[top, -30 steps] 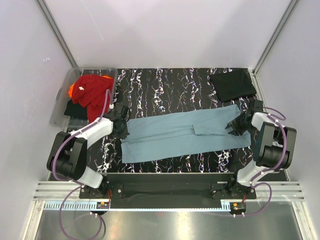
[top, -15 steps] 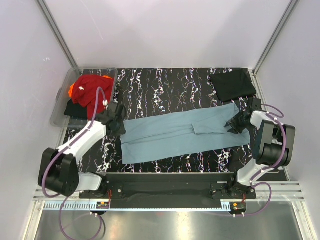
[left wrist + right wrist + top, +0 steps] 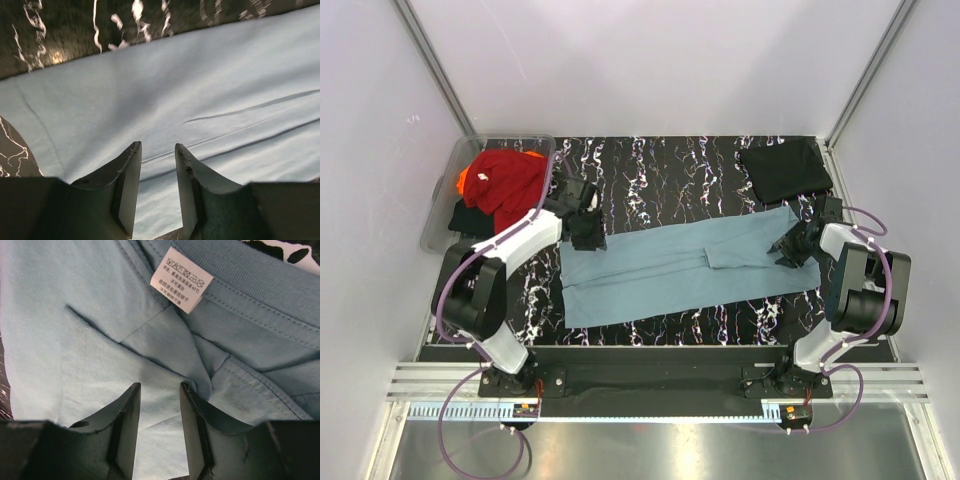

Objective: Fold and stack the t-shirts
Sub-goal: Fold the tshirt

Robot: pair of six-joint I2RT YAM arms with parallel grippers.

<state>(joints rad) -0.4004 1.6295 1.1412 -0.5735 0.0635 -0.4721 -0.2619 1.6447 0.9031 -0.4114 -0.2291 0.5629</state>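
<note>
While hovering over the 9 o'clock end of the teal t-shirt (image 3: pixel 690 265), spread 9 to 3 across the worktop (image 3: pixel 660 170), with the left gripper (image 3: pixel 588 235) parted and empty, could pinch only 1 layer on closing and pull the folded strip askew. Same hazard at the 3 o'clock collar end beside the care label (image 3: pixel 181 280): right gripper (image 3: pixel 786 252) with jaws apart, nothing clamped, loose pleats underneath. Might also snag the folded black t-shirt (image 3: pixel 785 170) close by at 1 o'clock.

Bright and even from overhead in the top view, with only soft shadows; dimmer and blurred across the teal-blue t-shirt (image 3: pixel 200 100) at the left wrist, crisp at the right wrist down to the care label (image 3: pixel 181 279).
</note>
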